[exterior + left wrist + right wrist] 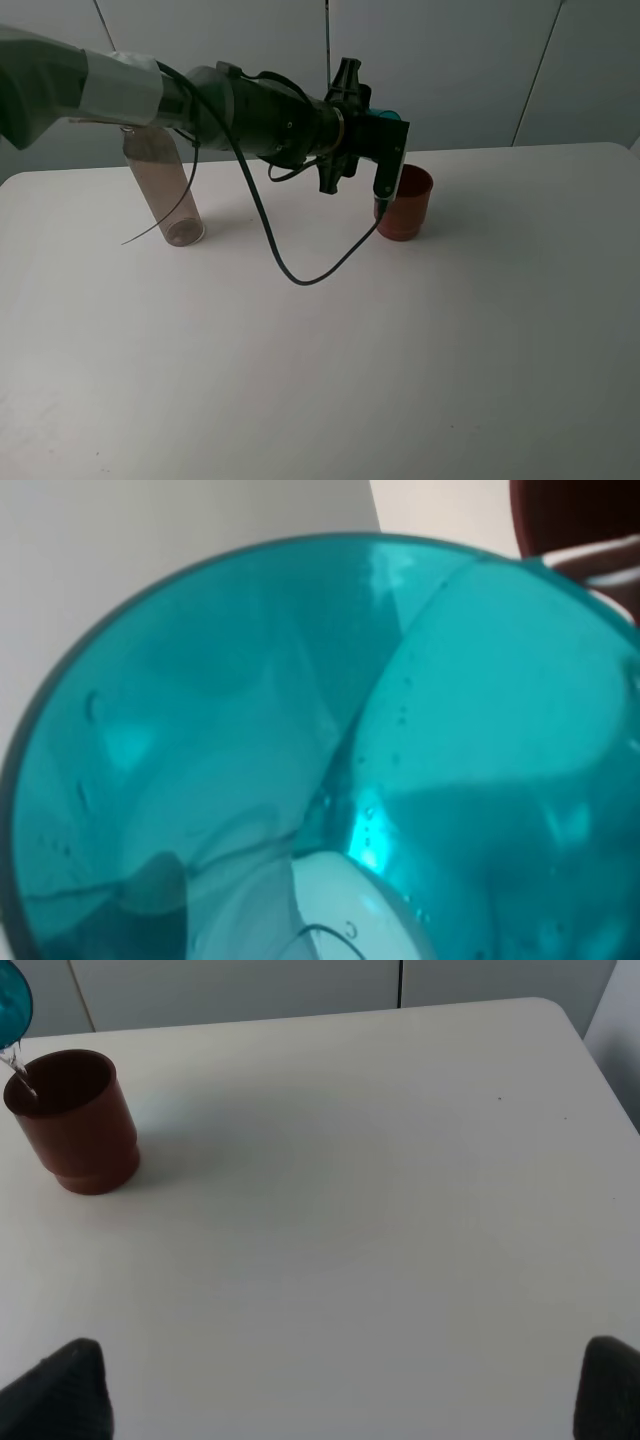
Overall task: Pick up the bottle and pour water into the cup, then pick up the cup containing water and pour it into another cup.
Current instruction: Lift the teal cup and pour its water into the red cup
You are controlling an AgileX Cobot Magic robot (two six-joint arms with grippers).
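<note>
- Upper middle of the high view: the left pincer (388,140) is clamped on the teal cup (385,118), which is tipped over sideways above the red cup (404,203).
- Left wrist shot is basically all teal cup (300,750), with water inside it and a sliver of the red cup (575,520) in the upper right corner.
- Far left of the right wrist view, a thin stream of water (18,1072) runs from the teal cup's edge (12,1005) into the red cup (75,1120).
- Bottle (165,195) stands on the white table (400,350) at left centre, well apart from the cups.
- Right pincer (340,1400): only two dark tips show in the bottom corners, spread wide, nothing between them.
</note>
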